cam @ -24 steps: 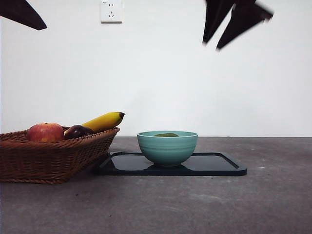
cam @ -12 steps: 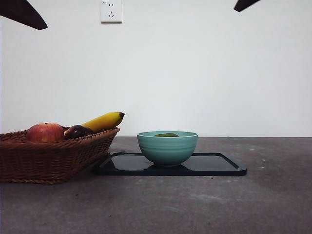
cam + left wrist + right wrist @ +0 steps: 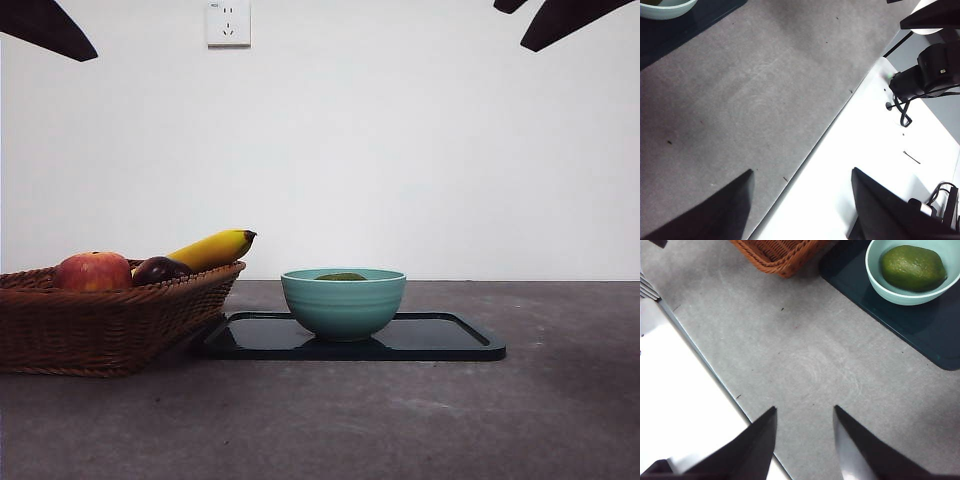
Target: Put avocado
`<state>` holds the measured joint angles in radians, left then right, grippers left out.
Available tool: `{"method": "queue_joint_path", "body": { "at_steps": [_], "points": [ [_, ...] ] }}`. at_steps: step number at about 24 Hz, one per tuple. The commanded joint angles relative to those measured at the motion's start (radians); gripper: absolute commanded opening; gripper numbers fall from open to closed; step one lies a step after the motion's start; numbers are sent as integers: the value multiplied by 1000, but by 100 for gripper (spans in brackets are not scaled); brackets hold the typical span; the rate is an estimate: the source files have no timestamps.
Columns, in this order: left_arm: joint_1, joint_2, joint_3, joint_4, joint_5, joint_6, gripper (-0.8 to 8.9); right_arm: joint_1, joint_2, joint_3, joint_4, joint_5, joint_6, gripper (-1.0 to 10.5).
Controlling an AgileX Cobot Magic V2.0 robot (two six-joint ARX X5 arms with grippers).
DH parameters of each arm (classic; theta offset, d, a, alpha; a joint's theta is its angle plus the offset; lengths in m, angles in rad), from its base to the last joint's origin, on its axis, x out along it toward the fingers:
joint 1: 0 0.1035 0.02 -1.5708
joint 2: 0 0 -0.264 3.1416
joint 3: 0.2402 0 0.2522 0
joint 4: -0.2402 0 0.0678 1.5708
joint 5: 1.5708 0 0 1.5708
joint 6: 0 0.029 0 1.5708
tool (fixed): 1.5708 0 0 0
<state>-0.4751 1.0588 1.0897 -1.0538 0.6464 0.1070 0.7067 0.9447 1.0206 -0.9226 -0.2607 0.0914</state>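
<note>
Avocado (image 3: 913, 267) sits in the teal bowl (image 3: 343, 303) on the dark tray (image 3: 440, 340), frame centre. Right gripper (image 3: 804, 440) — empty, jaws parted — has moved to the upper right corner; left gripper (image 3: 802, 200) parked, agape. Placement looks done — arm retreating.

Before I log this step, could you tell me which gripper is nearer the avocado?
Right. The right gripper hangs open over bare table near the bowl holding the avocado; the left gripper waits at the table's edge, farther off.

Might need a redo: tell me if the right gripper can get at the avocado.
Probably yes: the avocado lies uncovered in the open bowl, nothing above it, and the right gripper hangs open and empty above bare table.
</note>
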Motion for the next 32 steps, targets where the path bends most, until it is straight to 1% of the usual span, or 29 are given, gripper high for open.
{"method": "queue_joint_path", "body": {
  "at_steps": [1, 2, 3, 4, 5, 30, 32],
  "points": [
    [-5, 6, 15, 7, 5, 12, 241, 10, 8, 8, 10, -1, 13, 182],
    [-5, 6, 15, 7, 5, 12, 157, 10, 8, 8, 9, -1, 13, 176],
    [-5, 6, 15, 7, 5, 12, 61, 10, 8, 8, 9, -1, 13, 136],
    [-5, 6, 15, 7, 5, 12, 6, 10, 8, 8, 9, -2, 13, 64],
    [-5, 6, 15, 6, 5, 12, 8, 10, 8, 8, 9, -2, 12, 11],
    [-5, 6, 15, 5, 5, 12, 8, 10, 8, 8, 10, -1, 12, 9],
    [6, -6, 16, 11, -64, 90, 8, 10, 8, 8, 10, -1, 12, 9]
  ]
}}
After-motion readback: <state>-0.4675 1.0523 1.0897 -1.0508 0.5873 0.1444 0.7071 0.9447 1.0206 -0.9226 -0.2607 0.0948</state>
